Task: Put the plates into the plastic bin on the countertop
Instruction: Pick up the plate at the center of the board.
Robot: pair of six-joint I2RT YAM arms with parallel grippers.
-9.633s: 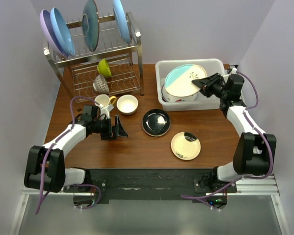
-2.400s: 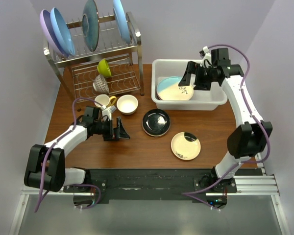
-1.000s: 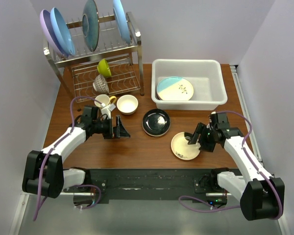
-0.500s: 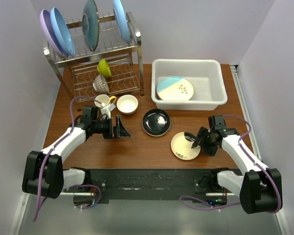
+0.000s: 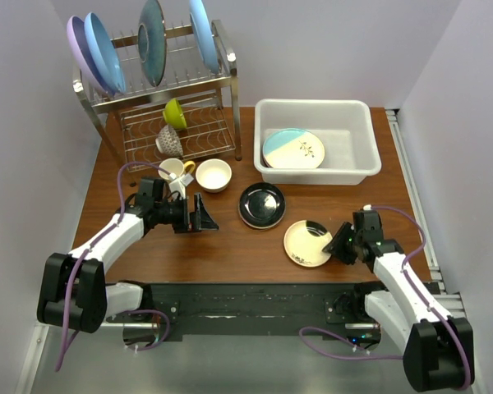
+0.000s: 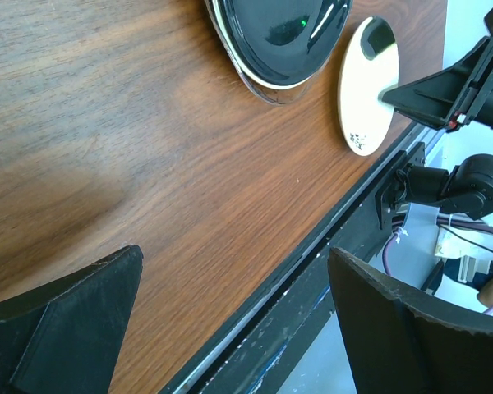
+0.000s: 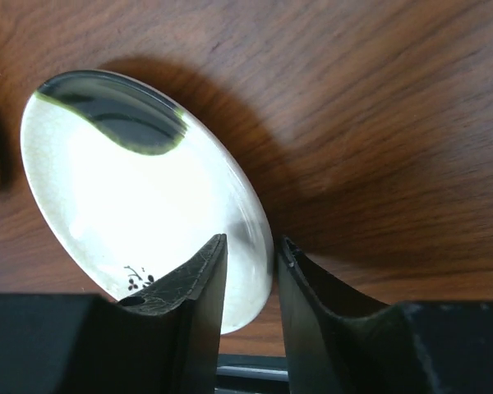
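Right gripper [image 7: 251,246] pinches the cream plate [image 7: 140,180] by its rim, apparently tipping it off the desk [image 5: 230,246] to carry to the bin [image 5: 316,103]. Left gripper [image 6: 234,254] hangs open and empty near the black plate [image 6: 279,33].

In the right wrist view, the near rim of the small cream round plate [image 7: 148,205] disappears between the black fingers [image 7: 193,304] of the right gripper [image 7: 251,244], and the plate's tiny dark motif is too small to read. In the left wrist view, the top edge cuts off the glossy black round plate [image 6: 279,33], and the bottom edge cuts off the fingers [image 6: 74,328] of the left gripper [image 6: 234,253].
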